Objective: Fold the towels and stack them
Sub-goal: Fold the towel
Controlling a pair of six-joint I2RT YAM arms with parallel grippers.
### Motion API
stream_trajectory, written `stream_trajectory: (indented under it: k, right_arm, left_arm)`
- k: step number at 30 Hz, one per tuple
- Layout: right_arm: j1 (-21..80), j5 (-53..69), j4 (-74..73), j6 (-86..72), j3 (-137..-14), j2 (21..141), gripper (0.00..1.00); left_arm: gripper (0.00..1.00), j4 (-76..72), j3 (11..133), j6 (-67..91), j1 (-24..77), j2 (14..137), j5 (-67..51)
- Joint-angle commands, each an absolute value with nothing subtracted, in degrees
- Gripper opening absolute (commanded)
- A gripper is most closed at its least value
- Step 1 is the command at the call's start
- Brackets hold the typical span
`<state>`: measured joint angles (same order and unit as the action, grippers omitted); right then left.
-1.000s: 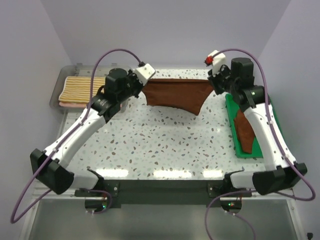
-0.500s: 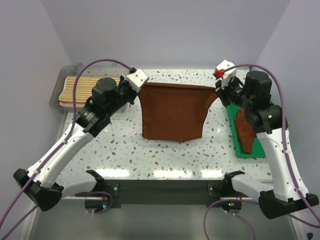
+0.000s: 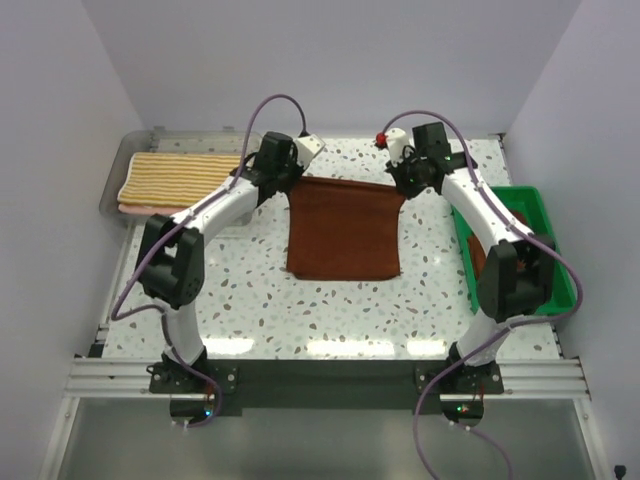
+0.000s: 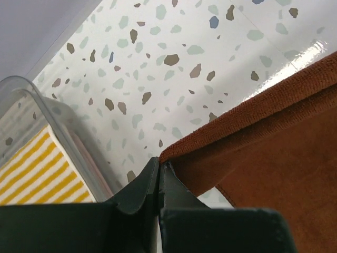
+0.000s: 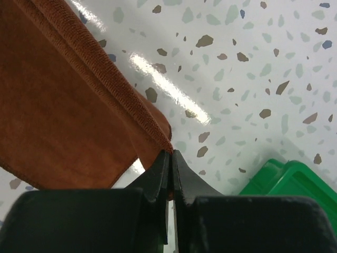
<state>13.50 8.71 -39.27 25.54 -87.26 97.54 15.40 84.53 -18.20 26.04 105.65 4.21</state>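
A brown towel (image 3: 343, 228) lies spread on the speckled table, its far edge held up at both corners. My left gripper (image 3: 291, 180) is shut on the far left corner; in the left wrist view (image 4: 159, 161) the towel (image 4: 274, 137) runs off to the right. My right gripper (image 3: 401, 184) is shut on the far right corner; in the right wrist view (image 5: 171, 153) the towel (image 5: 68, 116) hangs to the left. A folded yellow striped towel (image 3: 175, 180) lies in a clear tray (image 3: 112, 190) at the far left. Another brown towel (image 3: 481, 260) lies in the green bin (image 3: 545, 215).
The clear tray's rim (image 4: 47, 113) and the striped towel (image 4: 37, 174) show left of my left fingers. A corner of the green bin (image 5: 284, 184) shows right of my right fingers. Both arms reach across the table's far half.
Both grippers have moved toward the far edge and closer together. The towel has come down from hanging and now lies partly on the table, its near edge closer to me.
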Motion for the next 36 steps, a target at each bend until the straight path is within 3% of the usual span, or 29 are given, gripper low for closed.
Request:
stream_trajectory:
  k: [1, 12, 25, 36]
  right_arm:
    - [13.0, 4.4, -35.2, 27.3, -92.2, 98.1, 0.00]
    - [13.5, 3.6, -35.7, 21.2, -83.4, 94.0, 0.00]
    - [19.0, 0.1, -36.6, 6.3, -63.3, 83.1, 0.00]
    - [20.0, -4.0, -34.7, 1.4, -58.4, 82.7, 0.00]
  left_arm:
    - [0.00, 13.1, 91.0, -20.4, 24.6, 108.2, 3.9]
    - [0.00, 14.1, 79.7, -14.6, 24.9, 102.0, 1.3]
    - [0.00, 21.4, 63.1, -1.8, 29.2, 89.2, 3.6]
    - [0.00, 22.2, 54.4, 2.8, 30.7, 86.5, 2.5]
